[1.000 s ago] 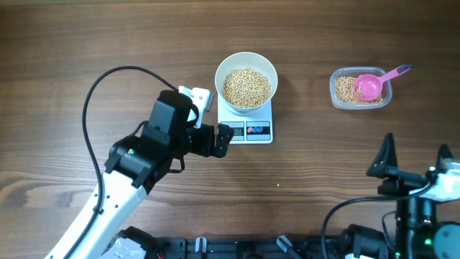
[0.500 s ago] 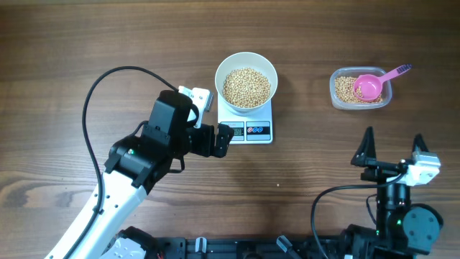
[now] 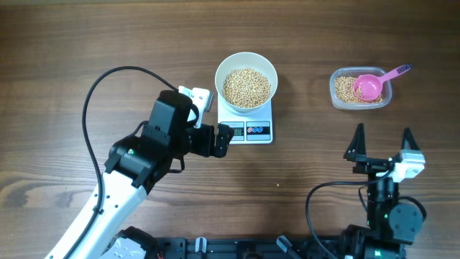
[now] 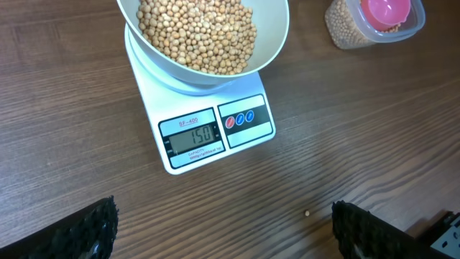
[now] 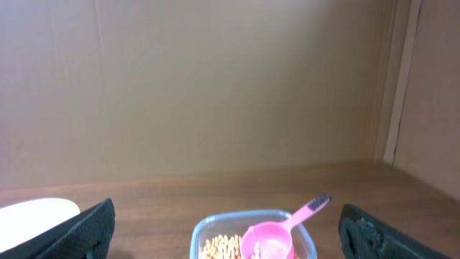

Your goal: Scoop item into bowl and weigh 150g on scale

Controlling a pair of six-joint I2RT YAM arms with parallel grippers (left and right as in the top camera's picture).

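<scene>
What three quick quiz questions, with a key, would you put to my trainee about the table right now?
1. True or false: the deep round white bowl of small tan beans sits on the flat white digital scale.
2. Where does the pink plastic scoop lie? A: in the clear plastic tub. B: in the bowl. C: on the scale.
3. Fill in: the scale's display reads ___.

Key: 1 true; 2 A; 3 150.
</scene>
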